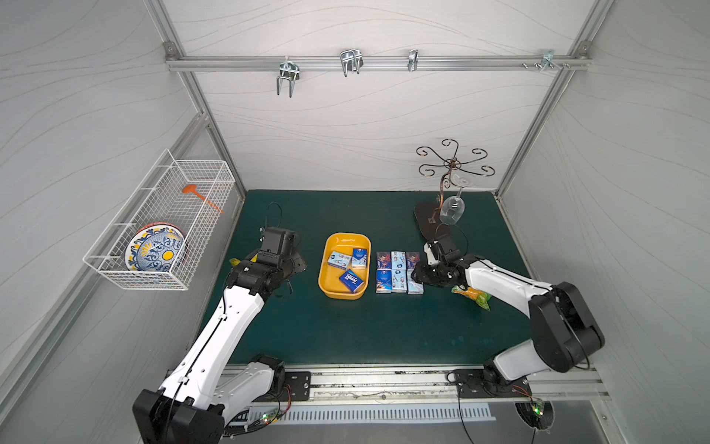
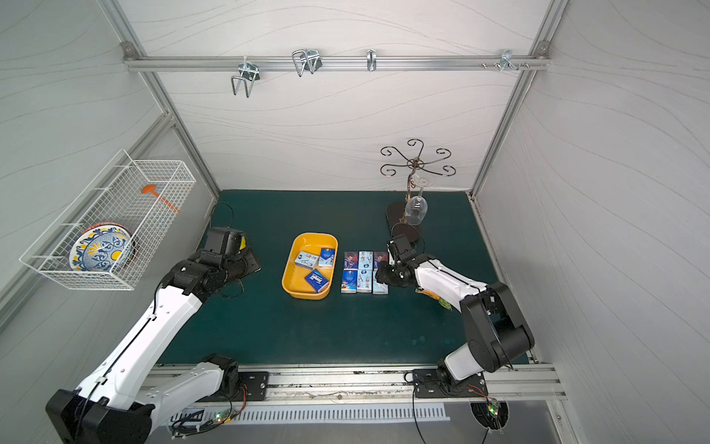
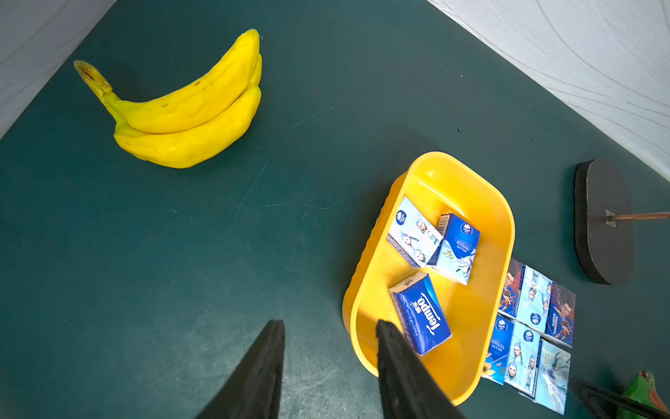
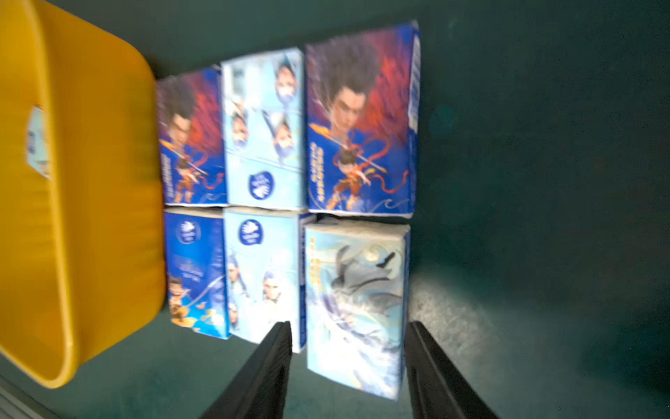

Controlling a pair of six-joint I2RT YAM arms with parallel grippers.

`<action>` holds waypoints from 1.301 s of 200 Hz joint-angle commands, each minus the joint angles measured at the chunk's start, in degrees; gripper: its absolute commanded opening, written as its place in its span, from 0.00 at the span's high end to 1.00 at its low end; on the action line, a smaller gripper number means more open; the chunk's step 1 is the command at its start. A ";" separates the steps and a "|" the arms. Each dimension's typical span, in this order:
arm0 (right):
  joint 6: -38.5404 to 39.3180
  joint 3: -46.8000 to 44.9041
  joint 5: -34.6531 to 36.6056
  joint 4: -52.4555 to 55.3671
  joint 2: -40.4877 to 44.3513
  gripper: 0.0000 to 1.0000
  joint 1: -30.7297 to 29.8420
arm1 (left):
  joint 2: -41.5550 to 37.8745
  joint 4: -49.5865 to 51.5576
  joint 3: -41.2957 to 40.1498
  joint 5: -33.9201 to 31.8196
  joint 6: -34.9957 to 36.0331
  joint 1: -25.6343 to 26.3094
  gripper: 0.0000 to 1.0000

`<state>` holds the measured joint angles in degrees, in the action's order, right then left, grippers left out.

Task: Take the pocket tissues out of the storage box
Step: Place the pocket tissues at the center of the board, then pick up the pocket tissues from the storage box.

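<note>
The yellow storage box (image 1: 327, 277) sits mid-mat and holds three pocket tissues: a dark blue packet (image 3: 422, 313) at its near end and two lighter ones (image 3: 413, 232) (image 3: 456, 248) further back. Several more packets lie in a tidy grid (image 1: 398, 272) on the mat just right of the box. My right gripper (image 4: 350, 326) is open, its fingers on either side of the grid's near right packet (image 4: 357, 301) without touching it. Left of the box, my left gripper (image 3: 328, 324) hovers open, with nothing between its fingers.
A banana bunch (image 3: 188, 112) lies on the mat near the left arm. A green snack bag (image 1: 474, 296) lies under the right forearm. A metal stand with a hanging wine glass (image 1: 452, 209) rises behind the right gripper. A white wire basket (image 1: 161, 223) hangs on the left wall.
</note>
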<state>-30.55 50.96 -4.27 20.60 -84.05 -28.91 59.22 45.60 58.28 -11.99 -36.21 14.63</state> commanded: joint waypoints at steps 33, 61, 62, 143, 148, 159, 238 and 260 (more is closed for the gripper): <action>7.67 11.02 6.03 6.34 0.70 0.44 -9.08 | 0.26 -1.67 1.22 -0.63 0.00 -0.31 0.54; 19.22 23.35 10.73 9.20 -7.98 0.43 -19.62 | 1.07 -1.58 0.87 -0.22 -0.05 -0.31 0.54; 19.74 23.81 11.11 9.29 -8.28 0.43 -19.88 | 1.03 -1.58 0.87 -0.18 -0.03 -0.31 0.54; 41.38 44.88 16.72 10.24 -32.72 0.41 -28.52 | -0.19 1.24 1.95 -0.36 1.67 -1.71 0.54; 42.17 45.62 17.23 9.93 -33.75 0.41 -28.77 | -0.09 1.24 1.80 -0.21 1.67 -1.71 0.54; 43.36 47.48 18.34 9.72 -35.96 0.40 -29.04 | 0.15 1.13 1.53 -0.10 1.62 -1.78 0.54; 50.55 61.63 18.29 12.61 -49.33 0.37 -28.93 | 0.29 1.37 2.19 -0.38 2.02 -1.89 0.53; 50.68 64.21 18.31 12.77 -52.28 0.37 -28.43 | 0.31 1.72 2.34 -0.53 2.36 -1.89 0.53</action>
<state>18.26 112.25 13.45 30.57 -132.81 -57.63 59.88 47.18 58.30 -12.16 -34.92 13.06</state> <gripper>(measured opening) 0.632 0.466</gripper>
